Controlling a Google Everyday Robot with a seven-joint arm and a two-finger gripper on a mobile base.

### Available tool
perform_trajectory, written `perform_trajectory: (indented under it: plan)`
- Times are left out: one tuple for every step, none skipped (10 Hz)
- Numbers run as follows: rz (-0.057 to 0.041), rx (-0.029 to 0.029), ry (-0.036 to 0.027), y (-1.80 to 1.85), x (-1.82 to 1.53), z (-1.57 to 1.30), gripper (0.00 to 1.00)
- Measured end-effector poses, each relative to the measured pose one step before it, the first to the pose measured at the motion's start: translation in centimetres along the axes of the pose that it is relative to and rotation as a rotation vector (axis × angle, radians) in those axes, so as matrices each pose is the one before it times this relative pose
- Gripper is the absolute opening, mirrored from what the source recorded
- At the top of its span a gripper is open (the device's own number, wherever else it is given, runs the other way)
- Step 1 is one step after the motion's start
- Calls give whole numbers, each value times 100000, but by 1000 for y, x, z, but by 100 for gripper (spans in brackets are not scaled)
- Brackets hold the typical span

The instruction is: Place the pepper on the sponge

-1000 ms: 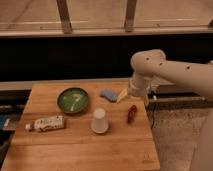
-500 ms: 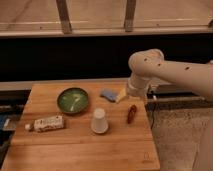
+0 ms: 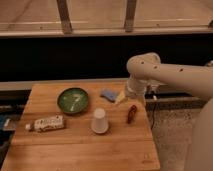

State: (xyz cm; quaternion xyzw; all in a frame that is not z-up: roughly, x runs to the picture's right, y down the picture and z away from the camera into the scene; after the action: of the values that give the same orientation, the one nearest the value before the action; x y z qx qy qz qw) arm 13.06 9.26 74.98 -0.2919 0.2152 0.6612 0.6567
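Observation:
The dark red pepper (image 3: 131,113) lies on the wooden table (image 3: 75,145) near its right edge, right of the white cup (image 3: 99,121). The light-blue sponge (image 3: 108,93) rests flat toward the back of the table, right of the green bowl (image 3: 73,100). My gripper (image 3: 120,97) hangs from the white arm (image 3: 165,75) with its white tip right of the sponge and above the pepper. Nothing is seen held in it.
A white bottle (image 3: 47,123) lies on its side at the front left of the table. A dark wall and window frame run behind the table. The floor drops off past the table's right edge.
The arm has shifted slightly left, bringing the gripper tip closer to the sponge. The pepper, sponge, cup and bowl have not moved.

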Motion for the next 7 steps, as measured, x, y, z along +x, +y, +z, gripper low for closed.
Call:
perform_trajectory:
  plan:
    - [1963,-1194,768,-607,-429,1609,80]
    - [2119,-1702,1125,-547,-499,1602,80]
    - [1032,-2182,1959,-178,-512,1653,80]
    - [984,-1389,2095,-319,-188,1229,80]
    - [2745,-3096,5317,-881,-546,2952,80]
    - [798,-325,1879,-245,-266,931,80]
    - [529,324,2379,-238,-309,1081,80]
